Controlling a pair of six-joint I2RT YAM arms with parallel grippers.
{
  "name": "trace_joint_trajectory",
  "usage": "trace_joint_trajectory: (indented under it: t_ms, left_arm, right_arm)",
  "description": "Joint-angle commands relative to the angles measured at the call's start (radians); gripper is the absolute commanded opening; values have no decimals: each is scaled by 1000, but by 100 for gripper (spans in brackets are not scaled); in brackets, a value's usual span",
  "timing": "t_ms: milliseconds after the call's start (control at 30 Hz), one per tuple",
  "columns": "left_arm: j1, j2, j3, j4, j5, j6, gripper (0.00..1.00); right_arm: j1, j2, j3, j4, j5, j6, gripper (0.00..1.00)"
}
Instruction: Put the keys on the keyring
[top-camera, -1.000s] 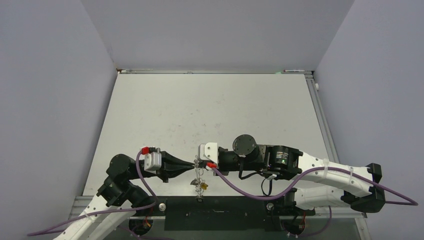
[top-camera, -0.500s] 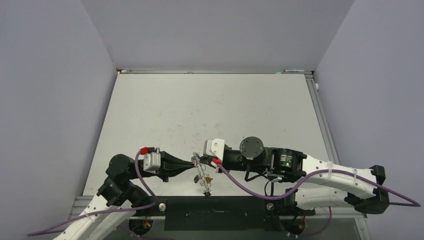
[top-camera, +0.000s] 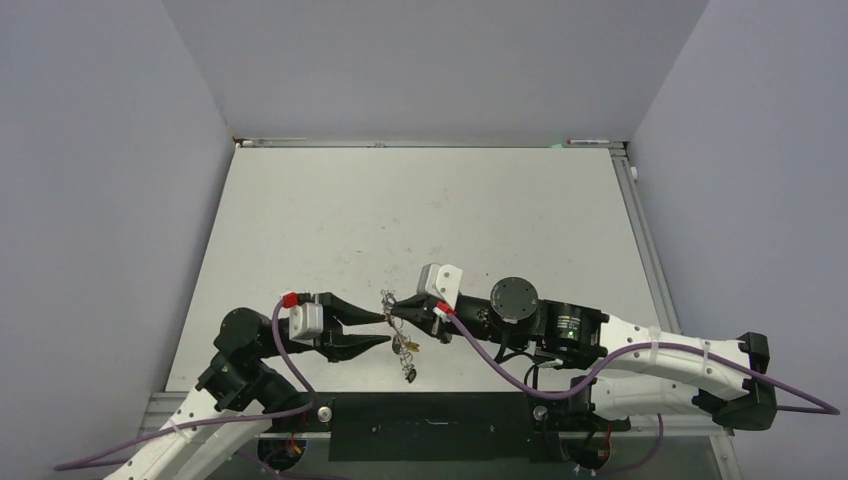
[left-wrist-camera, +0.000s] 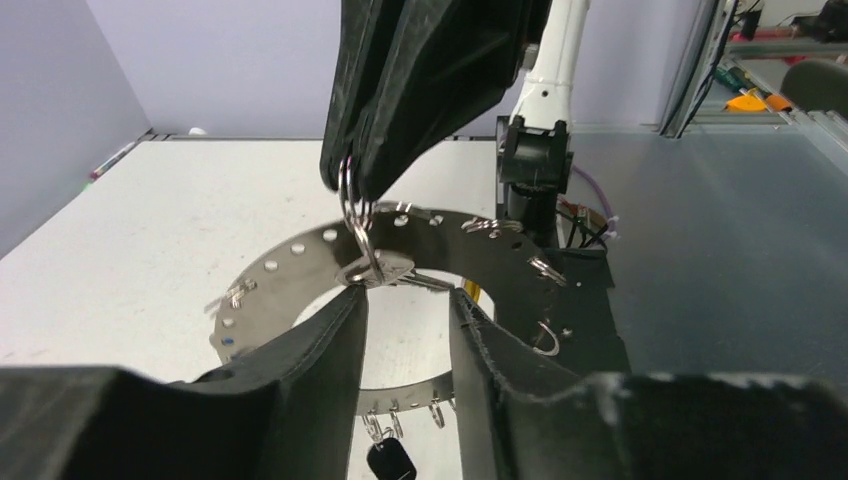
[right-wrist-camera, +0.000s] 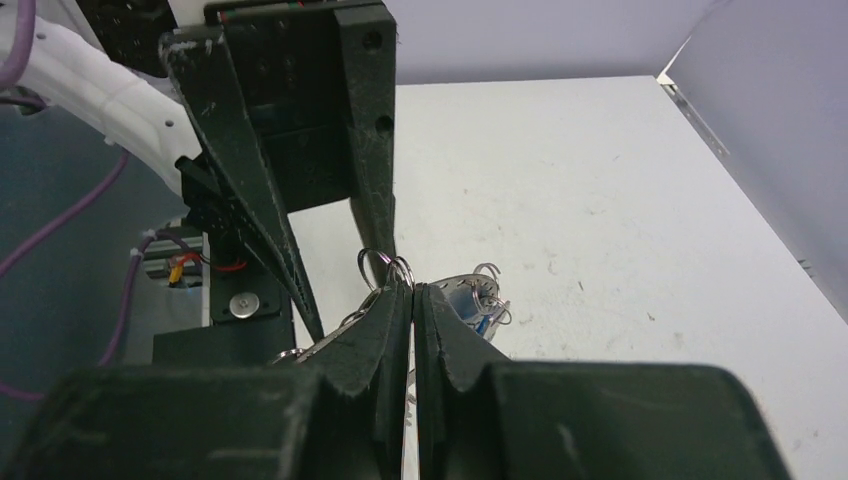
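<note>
1. Right hand (top-camera: 393, 313): fingers pressed together, pinching a small loop (left-wrist-camera: 353, 205) at the rim of the keyring (left-wrist-camera: 290, 275); this grip evidently hangs the ring above the table (top-camera: 400, 220), where its loops can be reached.
2. Keyring: aloft between the two hands, tilted; a silver key (left-wrist-camera: 385, 268) sits just under the pinched loop; a black-tagged key (left-wrist-camera: 390, 462) dangles from the lower edge.
3. Left hand (top-camera: 386, 329): fingers spread, nothing between them, facing the ring just beside it; judged ready to take hold and steady it.
</note>
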Motion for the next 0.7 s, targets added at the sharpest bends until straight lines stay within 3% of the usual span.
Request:
trace_joint_trajectory:
  t_ms: [0,133,267,367,567,667]
  left_arm:
    - [-2,-33,34,-63,-81,44,40]
    - [-1,-153,3,-51,-153,50,60]
    - [11,-190,-5,-26,-176,30,64]
    - [28,-157,4,-11,-144,11,60]
    - [59,-115,-1,65,-66,-50,40]
    - [63,-106,1,75,-57,-61,37]
  right_arm:
    - [-4,-44,-9,202,-6,44,5]
    - [-4,-36,-9,175,-35,22,5]
    - [-4,-31,-17,187,-54,15,5]
    - [-4,-30,-36,225,-72,18,5]
    - [-4,-7,-22,216,-109,15,5]
    - [-5,-5,-21,215,-111,17,5]
